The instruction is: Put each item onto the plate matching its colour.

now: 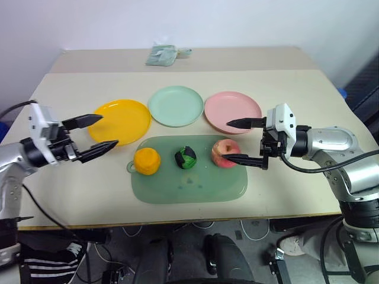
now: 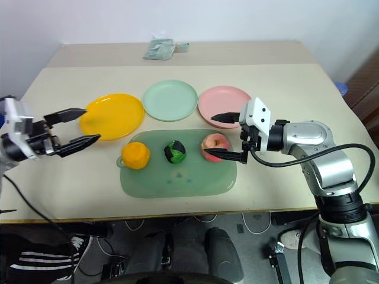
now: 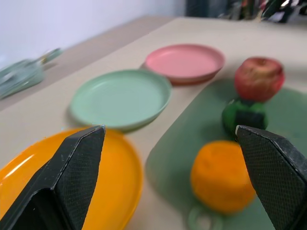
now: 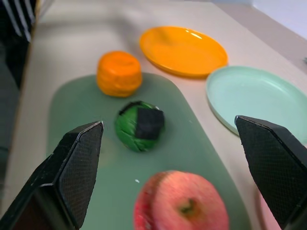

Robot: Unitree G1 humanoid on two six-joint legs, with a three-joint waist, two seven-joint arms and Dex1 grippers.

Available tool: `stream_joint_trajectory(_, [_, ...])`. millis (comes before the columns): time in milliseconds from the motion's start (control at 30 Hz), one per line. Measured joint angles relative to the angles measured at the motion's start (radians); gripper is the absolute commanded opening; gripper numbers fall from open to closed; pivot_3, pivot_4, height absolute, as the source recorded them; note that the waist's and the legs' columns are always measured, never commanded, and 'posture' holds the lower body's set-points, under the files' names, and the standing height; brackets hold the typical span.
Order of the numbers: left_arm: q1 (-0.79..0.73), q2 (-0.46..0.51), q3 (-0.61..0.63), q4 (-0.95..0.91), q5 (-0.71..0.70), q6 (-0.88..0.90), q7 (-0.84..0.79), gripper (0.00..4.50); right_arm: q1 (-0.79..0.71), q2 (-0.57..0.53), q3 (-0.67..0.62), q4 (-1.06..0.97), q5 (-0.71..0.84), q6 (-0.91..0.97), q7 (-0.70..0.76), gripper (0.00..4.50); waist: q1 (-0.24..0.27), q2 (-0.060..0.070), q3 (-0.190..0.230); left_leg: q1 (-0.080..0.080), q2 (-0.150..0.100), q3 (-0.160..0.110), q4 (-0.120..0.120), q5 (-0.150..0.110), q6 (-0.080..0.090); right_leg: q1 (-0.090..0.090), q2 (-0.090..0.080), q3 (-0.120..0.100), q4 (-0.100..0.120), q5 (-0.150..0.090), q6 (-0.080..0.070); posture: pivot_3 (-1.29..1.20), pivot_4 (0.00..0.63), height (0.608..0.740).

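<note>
Left eye view, beige table [image 1: 296, 183], white wall [image 1: 177, 23]

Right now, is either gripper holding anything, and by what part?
Nothing is held. The left gripper and right gripper are both open; the apple lies free on the mat.

A beige table [image 1: 177, 77] stands against a plain white wall [image 1: 177, 23], cables on the floor [image 1: 118, 260] below.

Right gripper [image 2: 218, 136], fingers spread, hovers near the apple [image 2: 215, 144] at the green mat's [image 2: 177, 177] two o'clock.
</note>
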Motion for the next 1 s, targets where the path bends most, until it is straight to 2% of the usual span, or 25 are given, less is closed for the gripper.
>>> stream_joint_trajectory(167, [-0.017,-0.022,-0.138,-0.005,0.034,-0.004,-0.044,4.5,0.0,-0.053,-0.007,-0.062,0.058,0.093,0.007,4.48,-0.001,0.0,0.0,0.0,0.0,0.0,0.0,0.0,0.0,0.0,0.0,0.0,0.0,-0.001,-0.001,0.0,0.15,0.734])
stream_joint_trajectory(300, [-0.094,-0.033,-0.214,0.083,0.093,-0.004,-0.054,4.5,-0.003,-0.116,-0.04,-0.147,0.131,0.204,-0.002,4.48,0.002,0.0,0.0,0.0,0.0,-0.001,0.0,0.0,0.0,0.0,0.001,0.0,0.0,-0.001,-0.001,0.0,0.15,0.734])
stream_joint_trajectory(467, [-0.136,-0.069,-0.285,0.157,0.17,-0.052,-0.055,4.5,-0.006,-0.119,-0.064,-0.188,0.162,0.248,-0.039,4.48,-0.001,0.0,0.0,0.0,0.0,0.0,0.0,0.0,0.0,0.0,0.001,0.0,-0.001,0.0,-0.001,0.0,0.15,0.734])
stream_joint_trajectory(733, [-0.108,-0.121,-0.329,0.162,0.203,-0.111,-0.066,4.5,-0.006,-0.12,-0.064,-0.196,0.17,0.255,-0.05,4.48,0.0,0.0,0.0,0.0,0.0,0.0,0.0,0.0,0.0,0.0,0.0,0.0,0.0,0.0,-0.001,0.0,0.15,0.734])
stream_joint_trajectory(1000, [-0.062,-0.126,-0.396,0.203,0.3,-0.156,-0.056,4.5,-0.006,-0.123,-0.064,-0.193,0.17,0.251,-0.05,4.48,0.0,0.0,0.0,0.0,0.0,0.0,0.0,0.0,0.0,0.0,-0.001,0.0,0.0,-0.001,-0.001,0.0,0.15,0.734])
